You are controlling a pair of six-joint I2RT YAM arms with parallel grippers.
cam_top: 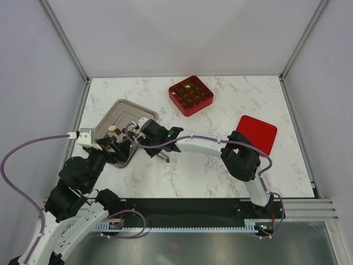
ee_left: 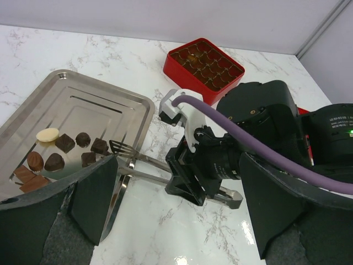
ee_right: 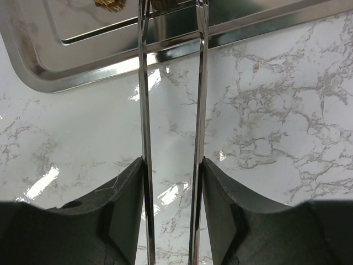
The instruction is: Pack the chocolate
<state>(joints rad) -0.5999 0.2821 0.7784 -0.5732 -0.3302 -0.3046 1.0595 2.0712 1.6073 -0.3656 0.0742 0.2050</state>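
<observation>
Since I reach through tongs, my right claw (ee_right: 172, 165): clamped on the tongs (ee_right: 142, 83), whose tips reach past the tray (ee_left: 94, 105) rim to the chocolates.
Left claw (ee_left: 179, 182): spread wide beside the tray, holding nothing.
Chocolate (ee_left: 65, 142): loose on the tray; more sits in the red box (ee_left: 175, 70).
Handling: I judge the pieces light, brittle and smooth; pinch one across its sides, gently.

Marble table (cam_top: 182, 176) carries a steel tray (cam_top: 124, 113), red box (cam_top: 196, 111) and red lid (cam_top: 256, 132).
</observation>
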